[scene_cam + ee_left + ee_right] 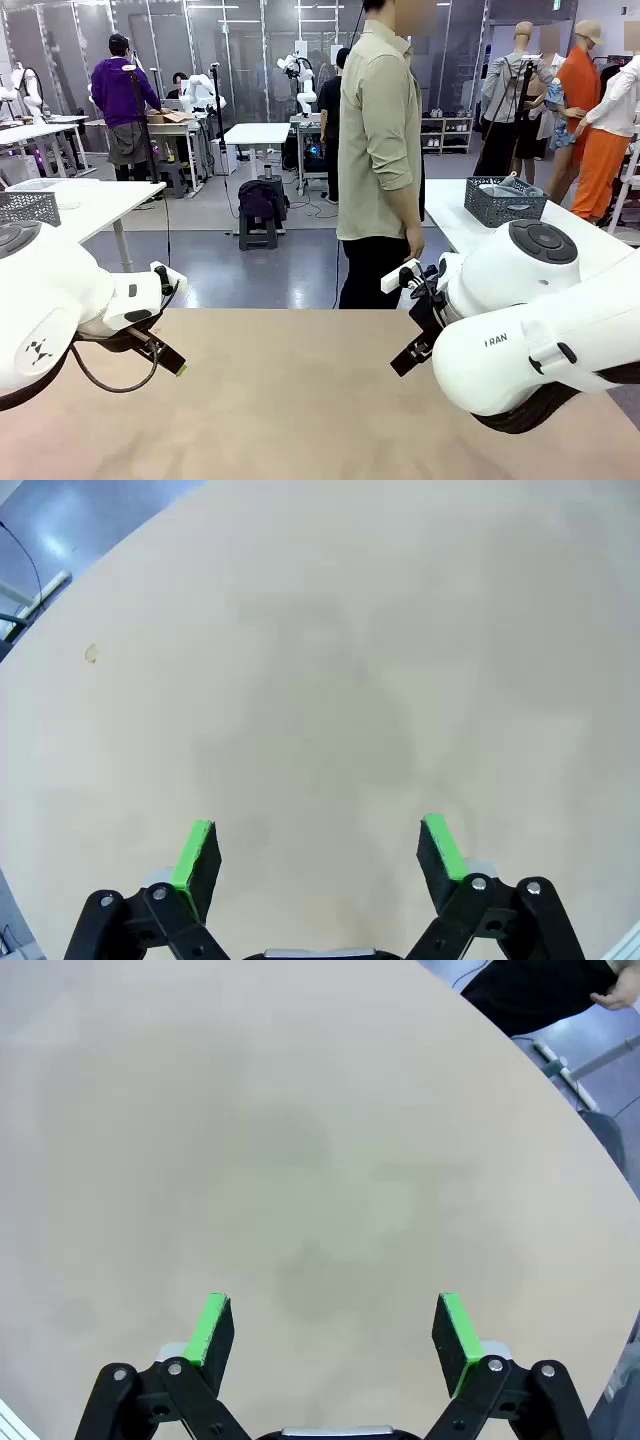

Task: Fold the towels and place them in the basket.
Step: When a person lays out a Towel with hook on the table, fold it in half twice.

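Front view: left arm (50, 290) runs off the left edge, right arm (540, 330) off the right edge. Right tool (405, 358) sits half behind its own wrist, and I can't read its jaws from this view.

Counter (300, 400) is cut by the bottom edge. Its far edge hides the person (378, 150) below the thighs.

Basket (505, 205), right middle of the frame: pale lump inside, too small to tell. Second mesh basket (28, 207) is clipped by the left edge.

Left wrist view, upper left: tan speck (90, 653) on the counter, too small to name.

Right wrist view, upper right corner: a hand (615, 998), cut by the frame's edge.
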`<state>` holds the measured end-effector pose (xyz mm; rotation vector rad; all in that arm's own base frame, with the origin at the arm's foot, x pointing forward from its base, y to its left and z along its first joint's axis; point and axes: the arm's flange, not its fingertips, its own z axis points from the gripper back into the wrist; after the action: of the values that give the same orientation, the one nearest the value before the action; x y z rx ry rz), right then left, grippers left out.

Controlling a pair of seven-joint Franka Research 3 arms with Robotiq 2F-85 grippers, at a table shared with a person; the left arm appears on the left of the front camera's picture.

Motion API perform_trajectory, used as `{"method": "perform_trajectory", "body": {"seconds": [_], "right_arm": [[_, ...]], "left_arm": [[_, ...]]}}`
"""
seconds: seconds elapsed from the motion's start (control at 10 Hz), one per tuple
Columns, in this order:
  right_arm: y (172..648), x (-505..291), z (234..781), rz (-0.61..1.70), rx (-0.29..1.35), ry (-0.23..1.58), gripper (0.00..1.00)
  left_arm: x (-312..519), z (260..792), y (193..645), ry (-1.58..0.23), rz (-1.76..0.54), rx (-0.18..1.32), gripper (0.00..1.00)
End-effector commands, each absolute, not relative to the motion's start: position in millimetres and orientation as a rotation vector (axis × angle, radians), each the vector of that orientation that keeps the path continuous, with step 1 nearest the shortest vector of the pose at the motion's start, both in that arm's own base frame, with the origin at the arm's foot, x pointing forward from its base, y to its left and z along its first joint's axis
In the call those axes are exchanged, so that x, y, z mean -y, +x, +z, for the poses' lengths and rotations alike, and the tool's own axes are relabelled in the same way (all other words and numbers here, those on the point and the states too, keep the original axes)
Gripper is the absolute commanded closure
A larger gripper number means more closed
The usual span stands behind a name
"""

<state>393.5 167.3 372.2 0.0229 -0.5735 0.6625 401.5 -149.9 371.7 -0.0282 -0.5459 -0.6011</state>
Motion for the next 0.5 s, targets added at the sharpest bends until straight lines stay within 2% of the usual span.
{"method": "perform_trajectory", "body": {"seconds": [0.0,0.4], "right_arm": [[393.5,-167.3,372.1,0.662,0.573,0.023,0.0],[393.5,-167.3,372.1,0.662,0.573,0.023,0.0]], "left_arm": [[150.1,371.7,401.5,-0.028,-0.601,0.546,0.0],[150.1,371.7,401.5,-0.028,-0.601,0.546,0.0]]}}
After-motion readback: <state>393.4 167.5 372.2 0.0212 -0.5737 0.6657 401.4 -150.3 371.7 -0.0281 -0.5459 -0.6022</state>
